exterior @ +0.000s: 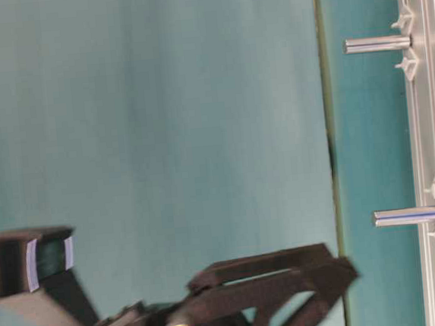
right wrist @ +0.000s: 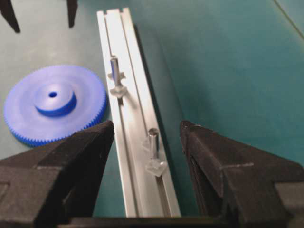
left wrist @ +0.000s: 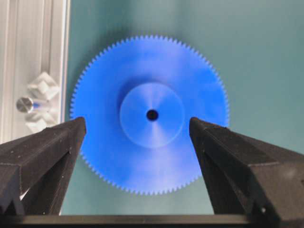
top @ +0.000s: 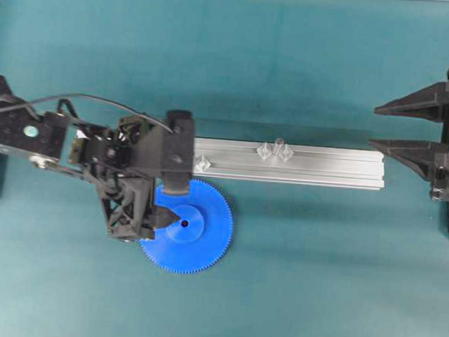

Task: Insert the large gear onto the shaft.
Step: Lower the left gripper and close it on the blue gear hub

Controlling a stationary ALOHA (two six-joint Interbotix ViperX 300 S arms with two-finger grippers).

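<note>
Blue large gear [left wrist: 150,115] lies flat on the counter [top: 317,283] beside the rail [top: 286,163]. Left tool [left wrist: 137,137] hovers over its hub, jaws wide, empty; right tool [right wrist: 147,142] wide, parked. Risk: slick hub slipping, or hole missing the thin shaft [right wrist: 114,69].

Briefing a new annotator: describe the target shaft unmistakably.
Find the long silver aluminium rail on the teal table. Two small upright metal pegs stand in it. The shaft is the pale silvery peg beside the big blue plastic gear, not the one farther along the rail.
</note>
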